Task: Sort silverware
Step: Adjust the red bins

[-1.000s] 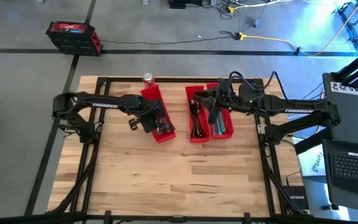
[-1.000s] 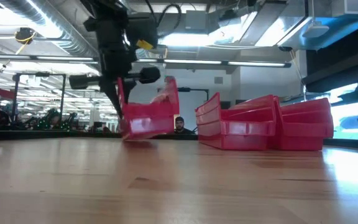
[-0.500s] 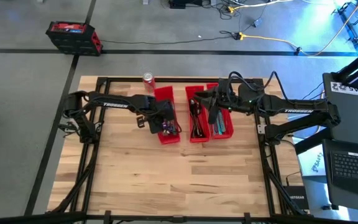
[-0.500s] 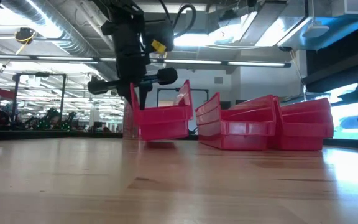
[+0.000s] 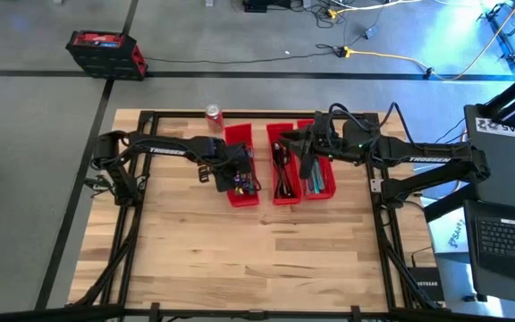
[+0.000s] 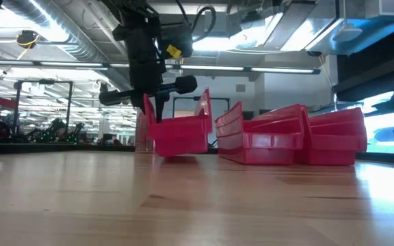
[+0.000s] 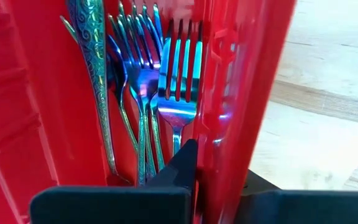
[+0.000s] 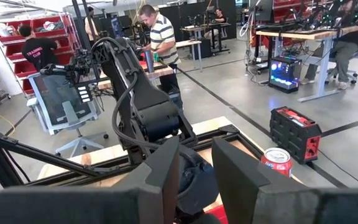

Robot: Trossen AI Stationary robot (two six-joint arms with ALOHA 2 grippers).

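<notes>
Three long red bins stand in a row at the table's far middle. The left bin (image 5: 241,168) (image 6: 180,135) holds several iridescent forks (image 7: 160,81) (image 5: 240,183). My left gripper (image 5: 224,170) (image 6: 152,113) is shut on that bin's wall. Dark silverware lies in the middle bin (image 5: 282,165), and teal pieces lie in the right bin (image 5: 318,170). My right gripper (image 5: 307,148) (image 8: 196,168) hovers level above the two right bins, fingers apart, with nothing between them. My left gripper pinches the left bin's long side wall (image 7: 229,124), the one toward the table's left. One finger (image 7: 182,165) is inside the bin beside the forks and the other is outside. The fingers come steeply from above. The bin sits level, low at the table; whether its bottom touches I cannot tell.
A red soda can (image 5: 213,113) (image 8: 278,160) stands at the far edge, just behind the left bin. The black frame rails (image 5: 132,206) run along the table's sides. The wide near half of the wooden table (image 5: 257,250) is bare. People work in the room beyond.
My left gripper has carried the left bin toward the table's right, closer to the middle bin, and rolled so the bin swung from slanted to parallel with the others. The bin, tilted and raised at first, has come level and lower. It has kept still lately.
</notes>
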